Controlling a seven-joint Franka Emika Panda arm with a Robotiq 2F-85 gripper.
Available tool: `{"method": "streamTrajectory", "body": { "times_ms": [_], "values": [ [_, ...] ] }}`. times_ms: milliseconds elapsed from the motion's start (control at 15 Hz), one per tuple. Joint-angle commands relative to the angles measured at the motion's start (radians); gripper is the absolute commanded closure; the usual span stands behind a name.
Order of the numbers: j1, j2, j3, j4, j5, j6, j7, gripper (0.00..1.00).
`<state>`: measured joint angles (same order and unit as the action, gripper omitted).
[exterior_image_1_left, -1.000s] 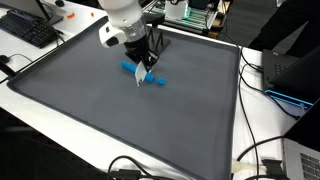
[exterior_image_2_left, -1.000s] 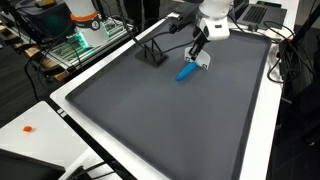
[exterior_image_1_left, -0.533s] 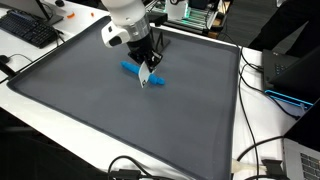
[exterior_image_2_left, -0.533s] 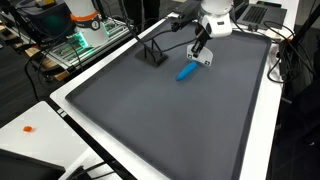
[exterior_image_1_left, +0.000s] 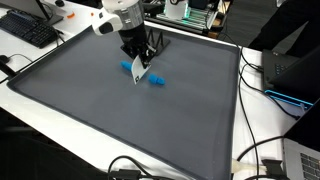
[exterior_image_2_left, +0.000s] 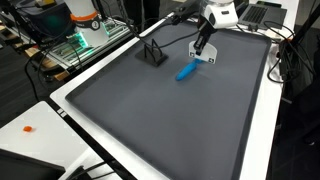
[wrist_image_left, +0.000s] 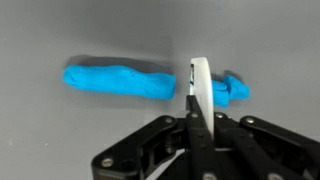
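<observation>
In both exterior views the gripper (exterior_image_1_left: 138, 72) is sitting higher than a second ago, the blue strip (exterior_image_1_left: 157, 81) lying unmoved on the gray mat (exterior_image_1_left: 90, 110). In the wrist view the jaws are clamping a white blade (wrist_image_left: 200, 88) over it.

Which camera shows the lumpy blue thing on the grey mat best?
The wrist view. There the lumpy blue strip fills the picture up close, crossed only by the thin white piece that the gripper clamps. In both exterior views it is only a small blue streak.
</observation>
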<state>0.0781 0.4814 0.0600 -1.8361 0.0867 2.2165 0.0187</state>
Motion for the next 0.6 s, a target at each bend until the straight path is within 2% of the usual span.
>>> {"method": "streamTrajectory", "body": {
  "times_ms": [0, 533],
  "values": [
    [-0.003, -0.039, -0.016, -0.025, -0.034, -0.008, 0.007, 0.99],
    [-0.012, -0.035, -0.039, -0.035, -0.081, -0.010, 0.002, 0.99]
  ]
}}
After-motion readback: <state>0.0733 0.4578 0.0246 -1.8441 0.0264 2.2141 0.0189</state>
